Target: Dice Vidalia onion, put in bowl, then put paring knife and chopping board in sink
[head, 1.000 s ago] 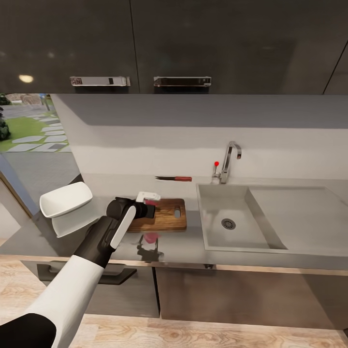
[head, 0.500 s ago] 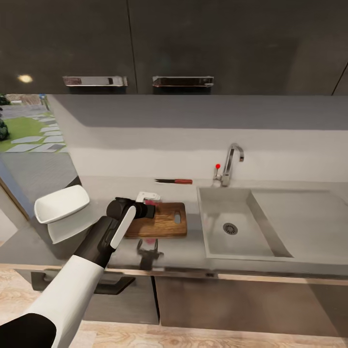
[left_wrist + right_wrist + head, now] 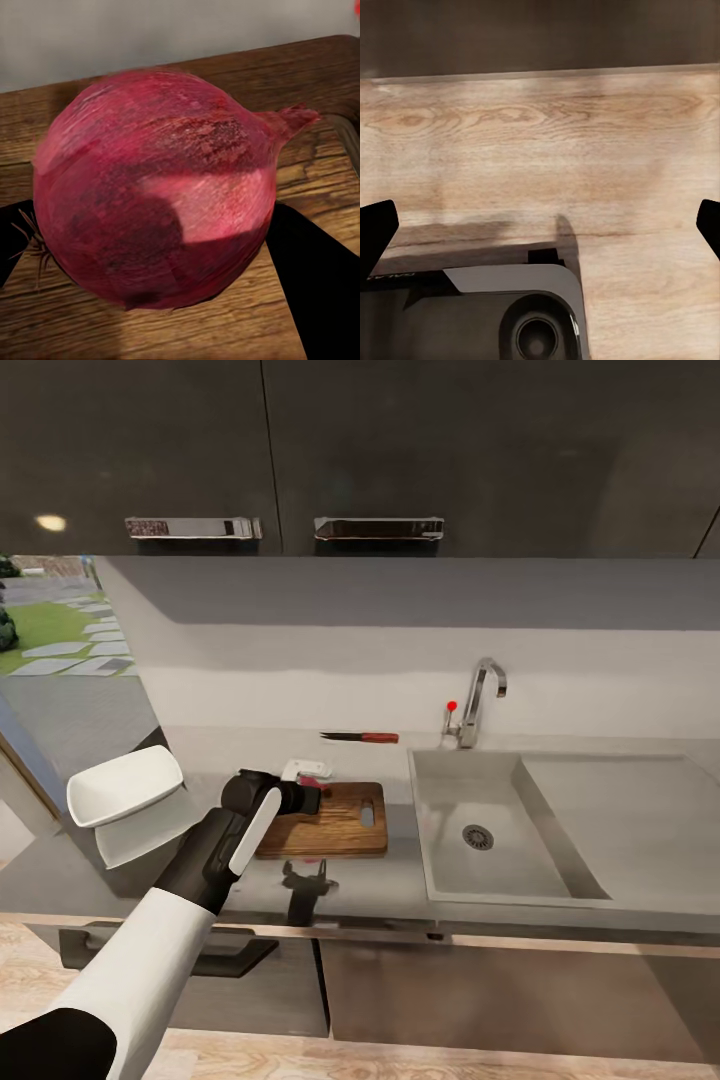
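Nearest the camera, left arm reaches over the countertop (image 3: 400,880) edge, left gripper (image 3: 312,796) above the near-left end of the chopping board (image 3: 335,822). Left wrist view: jaws pinching the onion (image 3: 154,225), dark fingers (image 3: 315,285) on both flanks, wood grain directly behind it, so it hangs over the board. Whether it touches the wood I can't tell; in the head view the wrist hides most of it, just a sliver of red at the jaws. My read: onion is out of the sink (image 3: 490,830), set-down on the board is the step in hand, dicing not started. Bowl (image 3: 125,785) sits left of the arm at the counter's end, clear of the board, probably kept handy for the diced pieces. Paring knife (image 3: 360,737) lies farther back by the backsplash, apart from the board, handle toward the tap (image 3: 480,695); blade too thin to read. Sink basin looks bare, right part cut off by the frame. Right gripper (image 3: 540,225): finger tips at the two edges of its wrist view, jaws spread, nothing between, pointing at wood floor (image 3: 547,142).
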You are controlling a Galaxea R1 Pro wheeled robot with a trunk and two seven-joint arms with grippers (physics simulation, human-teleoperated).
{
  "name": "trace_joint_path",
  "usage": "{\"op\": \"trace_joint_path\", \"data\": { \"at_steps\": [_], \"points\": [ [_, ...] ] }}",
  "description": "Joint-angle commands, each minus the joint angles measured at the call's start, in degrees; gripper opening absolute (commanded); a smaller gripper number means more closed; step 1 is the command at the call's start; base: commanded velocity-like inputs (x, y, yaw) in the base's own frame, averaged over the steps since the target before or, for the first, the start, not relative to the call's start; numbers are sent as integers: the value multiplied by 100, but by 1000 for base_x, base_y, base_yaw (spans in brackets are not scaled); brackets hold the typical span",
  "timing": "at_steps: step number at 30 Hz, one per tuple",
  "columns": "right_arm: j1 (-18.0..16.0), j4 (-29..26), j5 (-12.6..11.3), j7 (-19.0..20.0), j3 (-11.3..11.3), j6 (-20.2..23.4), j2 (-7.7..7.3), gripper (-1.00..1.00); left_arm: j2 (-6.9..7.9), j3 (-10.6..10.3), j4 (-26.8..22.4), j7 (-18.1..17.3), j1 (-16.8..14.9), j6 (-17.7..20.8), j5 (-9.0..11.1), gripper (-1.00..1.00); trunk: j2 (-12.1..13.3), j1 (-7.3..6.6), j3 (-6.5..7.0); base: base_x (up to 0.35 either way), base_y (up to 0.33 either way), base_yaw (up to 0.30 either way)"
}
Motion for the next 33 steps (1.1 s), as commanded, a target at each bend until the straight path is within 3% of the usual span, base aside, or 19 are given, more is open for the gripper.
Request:
{"op": "trace_joint_path", "data": {
  "at_steps": [1, 33],
  "points": [
    [-4, 4, 30, 29, -51, -19, 0, 100, 0, -6, 14, 59, -5, 19, 60, -100, -5, 0, -6, 0, 0, 0],
    [-4, 4, 28, 20, -53, -18, -2, 100, -9, -13, 206, 48, -5, 16, 61, -100, -5, 0, -6, 0, 0, 0]
  ]
}}
